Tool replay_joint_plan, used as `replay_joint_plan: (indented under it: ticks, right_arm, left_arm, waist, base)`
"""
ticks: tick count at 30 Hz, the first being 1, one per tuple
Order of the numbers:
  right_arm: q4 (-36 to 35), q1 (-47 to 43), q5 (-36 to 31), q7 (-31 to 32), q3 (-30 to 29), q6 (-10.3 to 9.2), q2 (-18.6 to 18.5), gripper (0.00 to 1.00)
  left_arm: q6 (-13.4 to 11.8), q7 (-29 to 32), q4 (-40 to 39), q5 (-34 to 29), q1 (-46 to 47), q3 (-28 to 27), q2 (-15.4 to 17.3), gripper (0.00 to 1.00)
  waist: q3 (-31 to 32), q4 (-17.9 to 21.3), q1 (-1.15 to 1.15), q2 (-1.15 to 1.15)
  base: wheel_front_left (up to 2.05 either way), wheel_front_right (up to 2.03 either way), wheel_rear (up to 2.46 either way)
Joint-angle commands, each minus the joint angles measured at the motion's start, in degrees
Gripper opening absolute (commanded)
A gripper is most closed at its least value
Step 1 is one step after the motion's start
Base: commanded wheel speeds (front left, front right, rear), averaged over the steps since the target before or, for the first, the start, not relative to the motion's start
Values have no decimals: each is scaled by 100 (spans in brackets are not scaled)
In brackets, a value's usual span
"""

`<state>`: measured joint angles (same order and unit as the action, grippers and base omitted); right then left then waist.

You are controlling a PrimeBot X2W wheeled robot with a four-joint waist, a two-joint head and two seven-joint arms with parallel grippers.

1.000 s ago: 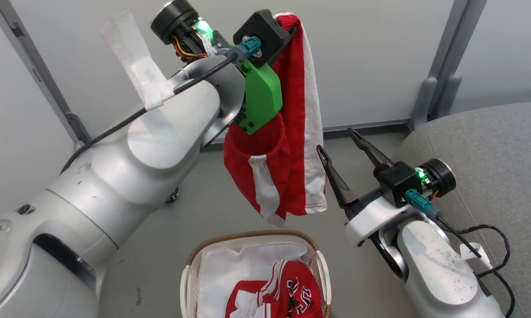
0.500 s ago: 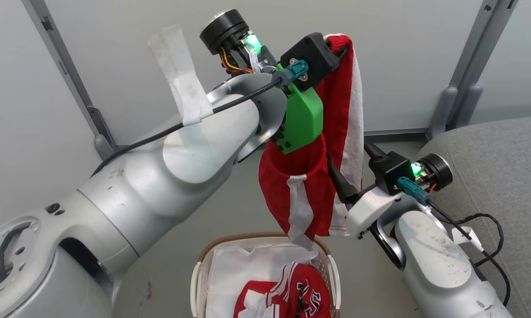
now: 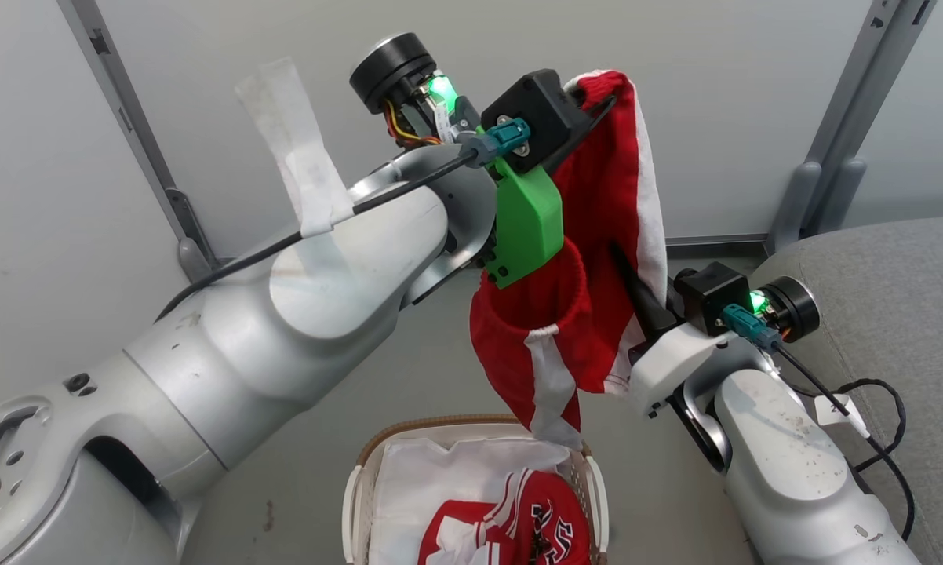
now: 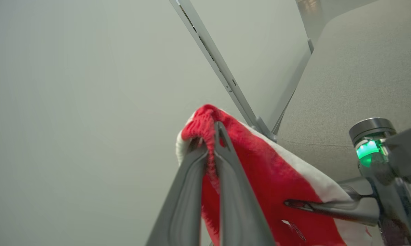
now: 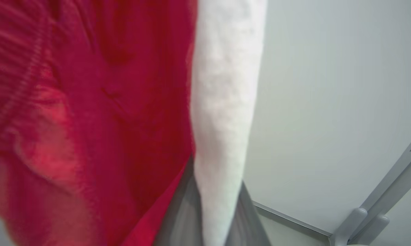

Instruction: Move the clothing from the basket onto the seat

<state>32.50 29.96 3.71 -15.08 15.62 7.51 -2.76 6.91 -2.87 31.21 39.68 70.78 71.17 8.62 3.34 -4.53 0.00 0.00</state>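
**Jersey**: red with a white stripe. It hangs over the basket, and its lowest tip is near the rim.

**Left tool**: raised high, jaws nearly together, clamped on the jersey's ribbed edge.

**Right tool**: a finger stands on either side of the white stripe lower down. They pinch it.

**Second jersey**: numbered, lying in the basket.

**Seat**: grey, to my right.

**Step, as I judge it:** with the second grip taken, carry the jersey to the seat. The right fingers have closed on the stripe. I keep the left tool high so the hem clears the rim, then I open it and carry the cloth with the right arm alone.
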Motion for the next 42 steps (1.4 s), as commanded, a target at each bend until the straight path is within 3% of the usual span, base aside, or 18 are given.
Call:
replay_joint_plan:
  ticks: [1,14,15,17,18,19,30,42]
  right_arm:
    - [-34,10,-38,-14,-43,-4,-23,0]
    - [-164,31,-148,-14,-223,-4,-22,0]
    - [-176,32,-166,-14,-249,-4,-24,0]
    - [-213,47,-191,-14,-315,-4,-23,0]
    - [-234,54,-211,-14,-351,-4,-23,0]
    - [-252,60,-220,-14,-378,-4,-22,0]
    - [-485,37,-424,-14,-814,-4,-22,0]
    - [-750,-132,-617,-14,-1124,-4,-22,0]
  left_arm:
    - [-60,-32,-12,71,-121,-20,64,0]
    - [-342,-429,228,465,-923,-205,291,1]
    - [-357,-477,257,521,-1028,-234,299,8]
    - [-410,-606,318,612,-1238,-294,322,41]
    - [-451,-686,370,708,-1385,-355,335,97]
    - [-473,-738,404,761,-1495,-376,344,100]
    - [-601,-1238,841,925,-2838,-772,137,100]
    - [-561,-1235,-35,-185,-4362,-2446,105,100]
  waist:
    - [-6,14,0,0]
    - [-66,69,0,0]
    - [-72,71,0,0]
    - [-90,76,0,0]
    - [-98,81,0,0]
    - [-103,88,0,0]
    - [-186,141,0,0]
    - [-288,321,0,0]
  base:
    - [0,0,0]
    - [0,0,0]
    - [0,0,0]
    - [0,0,0]
    - [0,0,0]
    - [0,0,0]
    - [0,0,0]
    - [0,0,0]
